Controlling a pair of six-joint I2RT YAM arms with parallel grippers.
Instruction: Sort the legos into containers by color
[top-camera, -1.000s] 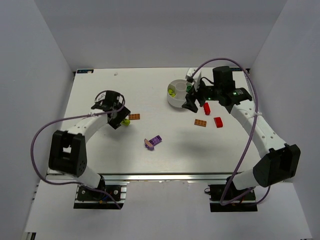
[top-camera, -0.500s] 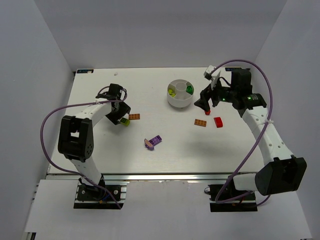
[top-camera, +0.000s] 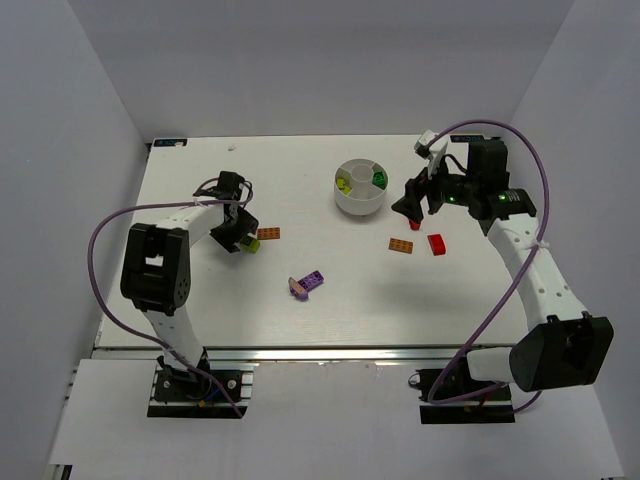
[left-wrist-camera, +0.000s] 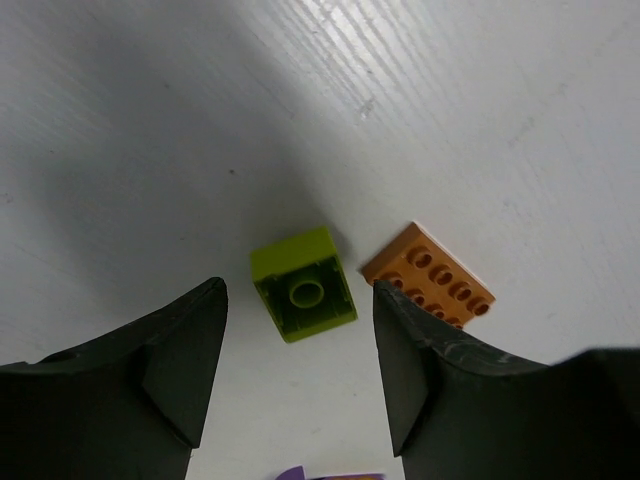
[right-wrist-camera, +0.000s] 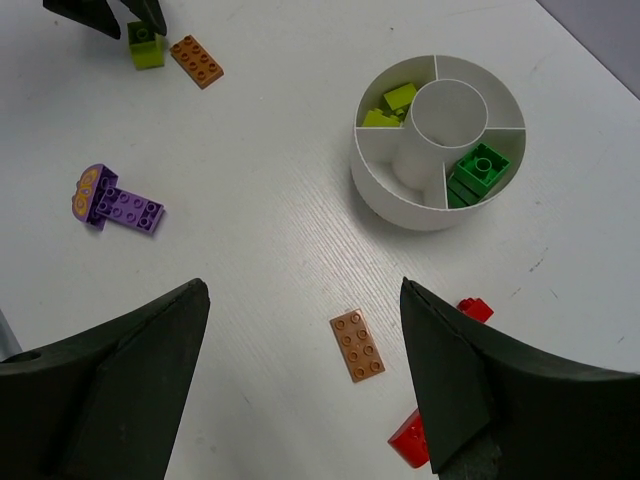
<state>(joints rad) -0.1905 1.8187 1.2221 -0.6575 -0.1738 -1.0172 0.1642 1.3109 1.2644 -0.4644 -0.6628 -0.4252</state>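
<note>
A yellow-green lego (left-wrist-camera: 303, 295) lies hollow side up on the table, next to an orange plate (left-wrist-camera: 428, 277). My left gripper (left-wrist-camera: 298, 286) is open, one finger on each side of the yellow-green lego and neither touching it. From above, that gripper (top-camera: 238, 235) is at the left. The white dish (top-camera: 360, 187) holds yellow-green legos (right-wrist-camera: 390, 105) in one wedge and dark green ones (right-wrist-camera: 475, 172) in another. My right gripper (right-wrist-camera: 304, 300) hangs open and empty above a second orange plate (right-wrist-camera: 358, 345), right of the dish.
Two red legos (right-wrist-camera: 475, 309) (right-wrist-camera: 410, 438) lie near the orange plate by the right gripper (top-camera: 412, 208). A purple plate joined to a rounded pink piece (top-camera: 307, 284) lies mid-table. The table's side walls stand close on both sides.
The right gripper has swung away from over the dish to its right side. The left gripper has settled around the yellow-green lego, its jaws a little narrower.
</note>
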